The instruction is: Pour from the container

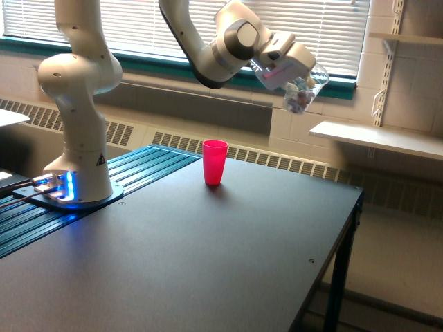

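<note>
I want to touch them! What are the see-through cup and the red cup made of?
The see-through cup, held in the gripper, looks like clear glass or plastic: small bits show through it. The red cup looks like smooth, solid-coloured plastic; nothing shows through.

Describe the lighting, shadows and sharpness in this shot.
Exterior view: daylight through the window blinds backlights the scene; the red cup is sharp and casts a faint shadow on the dark table; the clear container at the tool is slightly soft, its contents hard to resolve; a blue glow lights the arm's base.
</note>
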Robot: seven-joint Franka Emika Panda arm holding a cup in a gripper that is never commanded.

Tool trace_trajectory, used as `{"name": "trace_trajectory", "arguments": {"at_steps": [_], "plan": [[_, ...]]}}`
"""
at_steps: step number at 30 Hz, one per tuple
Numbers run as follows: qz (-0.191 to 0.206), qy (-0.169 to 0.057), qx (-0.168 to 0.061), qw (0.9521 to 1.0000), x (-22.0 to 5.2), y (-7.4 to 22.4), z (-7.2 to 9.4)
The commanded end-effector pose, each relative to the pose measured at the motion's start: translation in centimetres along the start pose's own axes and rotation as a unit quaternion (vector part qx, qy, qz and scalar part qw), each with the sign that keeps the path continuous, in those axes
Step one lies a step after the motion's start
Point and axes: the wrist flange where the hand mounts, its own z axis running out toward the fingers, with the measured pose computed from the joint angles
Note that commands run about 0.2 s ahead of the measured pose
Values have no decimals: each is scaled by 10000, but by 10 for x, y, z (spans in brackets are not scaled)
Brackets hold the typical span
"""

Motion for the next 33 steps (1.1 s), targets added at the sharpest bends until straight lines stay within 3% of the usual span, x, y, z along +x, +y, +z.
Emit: {"name": "trace_trajectory", "arguments": {"at_steps": [1, 10, 16, 23, 33], "plan": [[109, 18, 6, 9999, -5, 18, -14], [-428, -251, 221, 9985, -30, 19, -22], [-910, -478, 522, 9933, -49, 6, -31], [-1450, -859, 900, 9816, -85, -10, -49], [-2298, -1434, 1154, 9557, -138, -24, -76]]}}
